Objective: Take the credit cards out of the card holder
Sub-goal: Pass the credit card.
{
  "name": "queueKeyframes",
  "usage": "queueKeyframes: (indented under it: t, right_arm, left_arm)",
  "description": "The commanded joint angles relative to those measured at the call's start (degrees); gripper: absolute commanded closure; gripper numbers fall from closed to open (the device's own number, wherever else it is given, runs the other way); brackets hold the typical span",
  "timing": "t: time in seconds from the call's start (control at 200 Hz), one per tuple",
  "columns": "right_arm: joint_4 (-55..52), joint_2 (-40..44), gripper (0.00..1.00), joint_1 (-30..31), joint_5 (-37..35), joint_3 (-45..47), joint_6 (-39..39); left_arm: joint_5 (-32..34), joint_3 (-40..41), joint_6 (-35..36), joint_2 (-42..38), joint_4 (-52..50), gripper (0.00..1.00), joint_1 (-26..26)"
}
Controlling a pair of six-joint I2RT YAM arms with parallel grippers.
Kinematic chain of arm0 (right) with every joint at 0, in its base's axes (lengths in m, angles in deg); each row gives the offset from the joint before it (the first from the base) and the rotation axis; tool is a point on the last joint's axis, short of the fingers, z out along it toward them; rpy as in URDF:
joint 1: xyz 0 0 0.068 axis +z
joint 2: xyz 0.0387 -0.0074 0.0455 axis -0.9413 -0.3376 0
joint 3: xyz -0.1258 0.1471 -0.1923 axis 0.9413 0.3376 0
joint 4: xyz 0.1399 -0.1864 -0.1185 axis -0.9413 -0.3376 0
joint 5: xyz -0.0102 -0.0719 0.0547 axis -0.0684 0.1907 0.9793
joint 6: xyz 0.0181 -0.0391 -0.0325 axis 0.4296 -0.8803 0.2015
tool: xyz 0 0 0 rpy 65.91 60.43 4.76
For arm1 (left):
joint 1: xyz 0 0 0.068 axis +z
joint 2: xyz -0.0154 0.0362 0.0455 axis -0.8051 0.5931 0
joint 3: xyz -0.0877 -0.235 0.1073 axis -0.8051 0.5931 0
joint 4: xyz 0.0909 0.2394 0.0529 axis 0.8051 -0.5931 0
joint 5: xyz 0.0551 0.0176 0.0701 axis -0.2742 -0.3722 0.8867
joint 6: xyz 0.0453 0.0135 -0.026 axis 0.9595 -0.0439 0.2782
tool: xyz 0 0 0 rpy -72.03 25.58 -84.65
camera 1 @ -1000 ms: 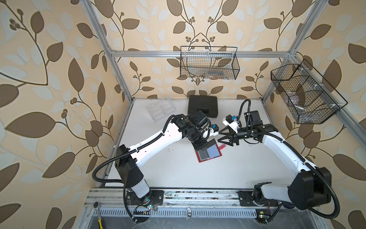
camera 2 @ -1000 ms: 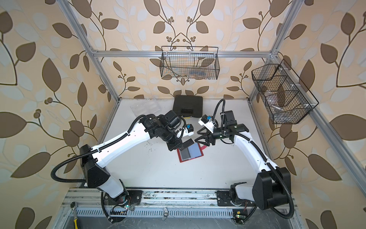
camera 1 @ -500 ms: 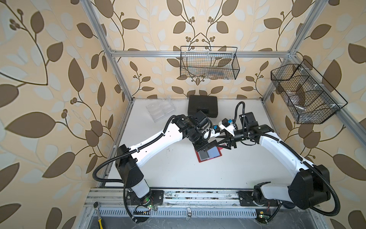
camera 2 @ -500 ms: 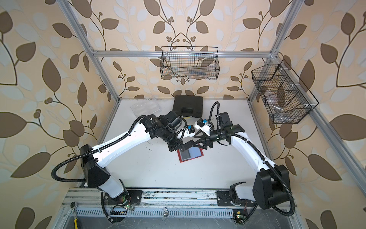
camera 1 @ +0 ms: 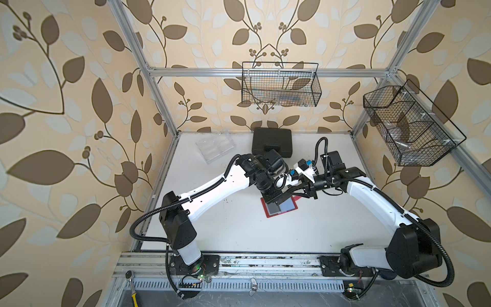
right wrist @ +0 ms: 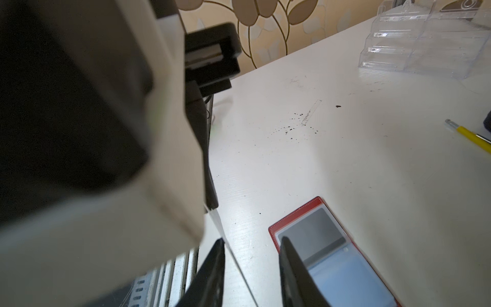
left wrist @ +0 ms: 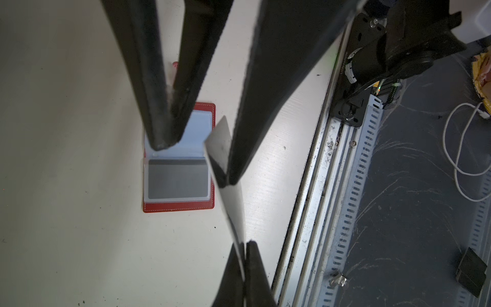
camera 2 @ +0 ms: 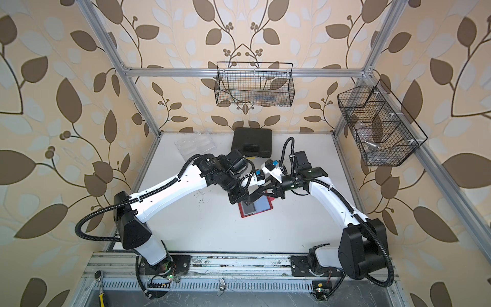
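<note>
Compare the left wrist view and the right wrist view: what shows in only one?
Left wrist only: the right arm's black base. Right wrist only: the clear acrylic stepped tray and the yellow-handled tool. Both: the open red card holder, and the thin black rectangular card that the left gripper clamps, with the right gripper open around it.

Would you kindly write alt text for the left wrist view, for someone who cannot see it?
The left gripper, jaws shut, holds a dark credit card edge-on above the table, while the right gripper straddles the card's far end, jaws apart. Beneath them lies the open red card holder, a second card in its sleeve.
</note>
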Motion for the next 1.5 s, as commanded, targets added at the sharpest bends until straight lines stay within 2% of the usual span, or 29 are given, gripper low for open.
queueKeyframes:
  t: [0.0,0.08,0.43,0.555,0.625,0.715,0.815,1.02,1.165,1.385,1.494]
  right_arm:
    - [-1.2,-0.2,0.85,0.7,2.7,0.8,-3.8]
    - [-1.2,-0.1,1.00,0.9,3.8,0.8,-3.8]
    - [-0.3,1.5,1.00,1.4,5.9,1.8,-2.5]
    - [-0.2,1.9,1.00,1.4,5.2,2.3,-2.0]
    - [0.7,2.3,1.00,1.3,4.8,2.7,-1.3]
    - [1.6,2.7,1.00,1.0,4.3,2.9,-0.6]
    - [2.0,2.9,1.00,0.6,3.8,3.0,-0.4]
    - [2.7,4.0,1.00,0.6,3.2,3.5,-0.6]
    - [4.1,5.5,1.00,0.7,3.0,4.7,-0.5]
    - [4.1,6.1,1.00,0.7,3.2,5.2,-0.2]
    - [4.7,6.4,1.00,0.7,3.0,5.2,0.0]
  left_arm:
    - [-1.5,-3.1,-0.1,1.0,0.7,1.00,-0.4]
    - [-1.0,-3.8,-0.3,1.6,0.4,1.00,-0.4]
    - [1.0,-5.0,-1.4,3.0,0.2,1.00,-0.3]
    - [1.9,-5.3,-2.3,3.0,0.6,0.86,-0.1]
    - [2.0,-4.9,-3.0,2.6,1.4,0.72,0.3]
    - [2.0,-4.2,-3.5,2.2,2.2,0.62,0.6]
    - [2.2,-3.8,-3.8,1.9,2.5,0.56,0.6]
    - [1.3,-2.9,-4.6,0.7,4.4,0.51,1.9]
    - [-1.6,-1.8,-4.9,-0.1,6.7,0.53,3.2]
    - [-6.3,-1.1,-4.2,0.6,6.7,0.76,4.7]
    - [-7.4,-1.3,-3.7,1.1,5.9,0.82,4.7]
